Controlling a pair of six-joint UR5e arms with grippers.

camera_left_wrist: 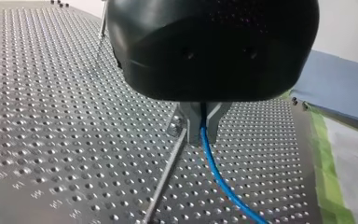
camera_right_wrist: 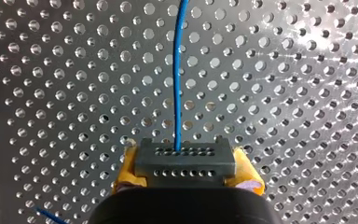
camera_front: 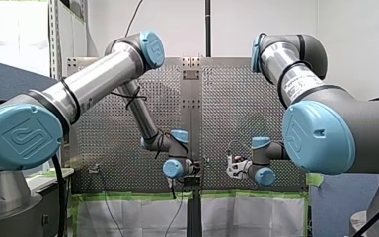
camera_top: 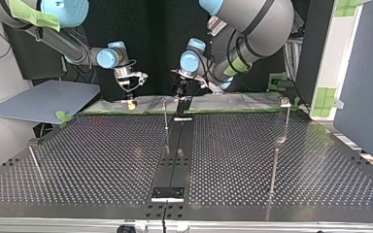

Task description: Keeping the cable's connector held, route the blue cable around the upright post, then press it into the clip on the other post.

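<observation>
In the left wrist view my left gripper (camera_left_wrist: 203,135) has its metal fingers shut on the thin blue cable (camera_left_wrist: 220,179), which runs on from them over the perforated plate. A slim metal post (camera_left_wrist: 164,179) stands close beside those fingers. In the right wrist view my right gripper (camera_right_wrist: 186,170) grips the dark grey connector (camera_right_wrist: 185,157) between yellow pads (camera_right_wrist: 125,165), and the blue cable (camera_right_wrist: 177,70) leaves the connector straight ahead. In the top view my left gripper (camera_top: 181,92) hangs just right of the thin post (camera_top: 165,114). My right gripper (camera_top: 131,97) hangs left of it. The clip post (camera_top: 286,114) stands at the right.
A second post (camera_top: 274,165) stands nearer the top view's camera at the right, and a leaning rod (camera_top: 35,162) at the left. A dark rail with a bracket (camera_top: 167,193) runs down the table's middle. A blue-grey board (camera_top: 43,99) lies beyond the left edge.
</observation>
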